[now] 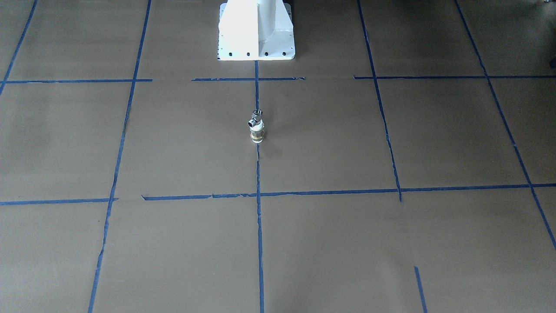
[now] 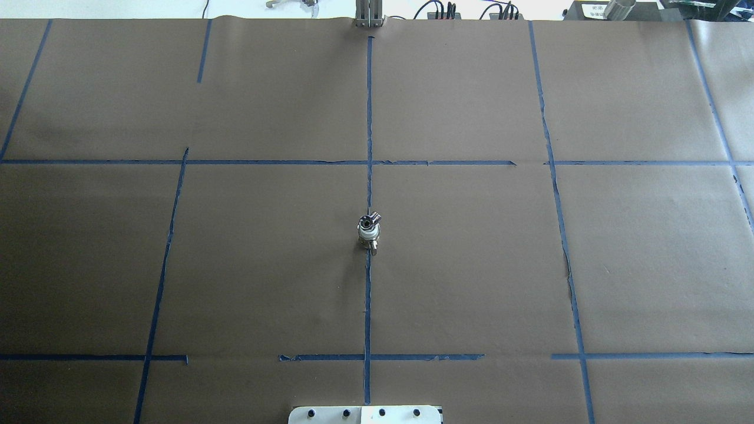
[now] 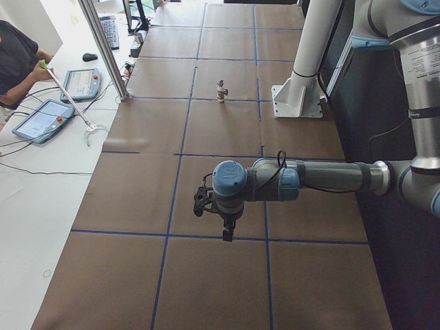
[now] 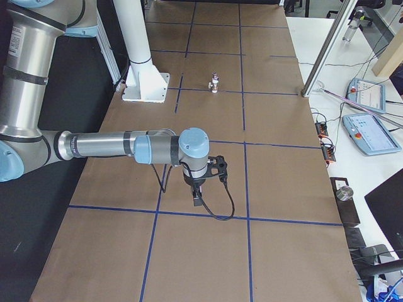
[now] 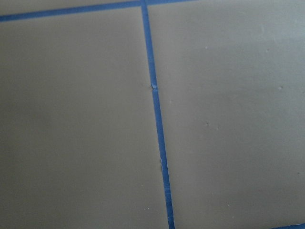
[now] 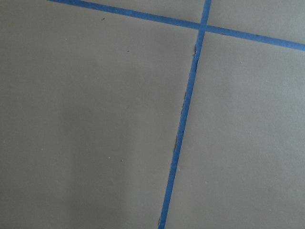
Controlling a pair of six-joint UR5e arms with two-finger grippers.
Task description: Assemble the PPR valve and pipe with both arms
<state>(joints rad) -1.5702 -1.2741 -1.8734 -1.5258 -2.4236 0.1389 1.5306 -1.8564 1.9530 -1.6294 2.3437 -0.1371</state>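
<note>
A small chrome valve on a short white piece with a brass base (image 1: 256, 126) stands upright on the blue centre tape line in the middle of the table. It also shows in the overhead view (image 2: 369, 231) and in both side views (image 3: 221, 90) (image 4: 215, 82). My left gripper (image 3: 227, 234) hangs far from it over the table's left end, and my right gripper (image 4: 196, 200) over the right end. Both show only in side views, so I cannot tell whether they are open or shut. The wrist views show only brown paper and tape.
The white robot pedestal (image 1: 256, 30) stands at the table's robot-side edge. Blue tape (image 2: 368, 118) divides the brown paper into squares. An aluminium post (image 3: 103, 48) and an operator (image 3: 17, 58) with tablets are beyond the far edge. Teach pendants (image 4: 365, 135) lie on the side bench.
</note>
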